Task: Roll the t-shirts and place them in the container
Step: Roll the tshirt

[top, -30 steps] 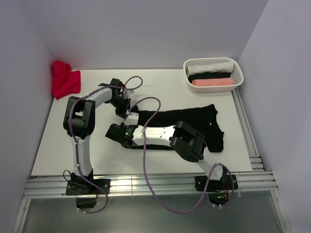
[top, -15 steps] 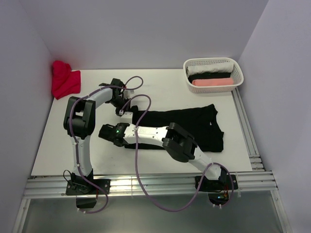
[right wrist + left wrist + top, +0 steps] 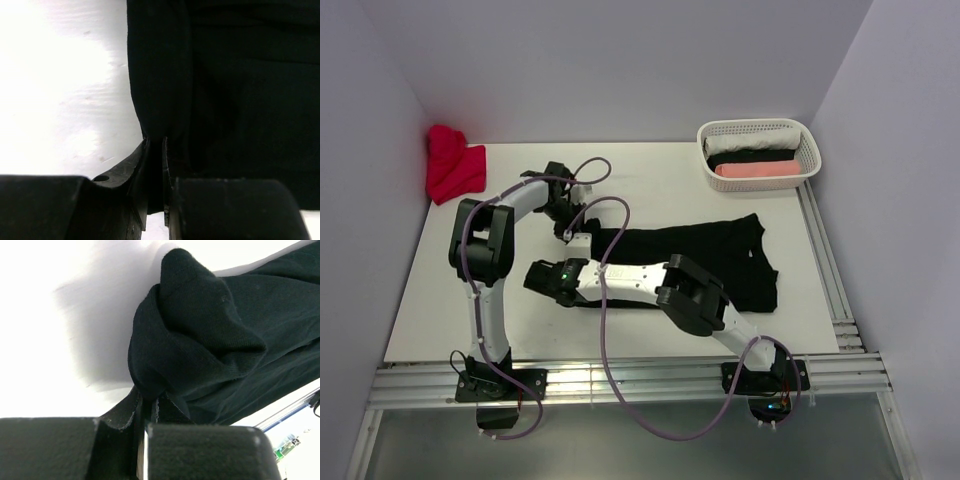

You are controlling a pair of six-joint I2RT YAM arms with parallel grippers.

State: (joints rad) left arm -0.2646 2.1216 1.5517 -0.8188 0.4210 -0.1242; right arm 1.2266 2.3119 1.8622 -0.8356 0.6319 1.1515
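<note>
A black t-shirt point(image 3: 720, 255) lies spread across the middle of the white table point(image 3: 650, 185). My left gripper point(image 3: 578, 236) is shut on its far left corner. In the left wrist view the cloth point(image 3: 200, 330) bunches in a hump just beyond the pinched jaws point(image 3: 150, 402). My right gripper point(image 3: 542, 277) is shut on the near left edge. In the right wrist view a dark fold of the shirt point(image 3: 240, 100) runs straight into the closed jaws point(image 3: 155, 145). A red t-shirt point(image 3: 453, 165) lies crumpled in the back left corner.
A white lattice basket point(image 3: 805, 138) at the back right holds rolled white, black and pink shirts. Metal rails run along the table's right edge point(image 3: 825, 260) and its near edge point(image 3: 620, 378). Purple cables loop over both arms.
My right gripper has closed on the shirt's near left edge. My left gripper has shifted slightly, still holding the far corner.
</note>
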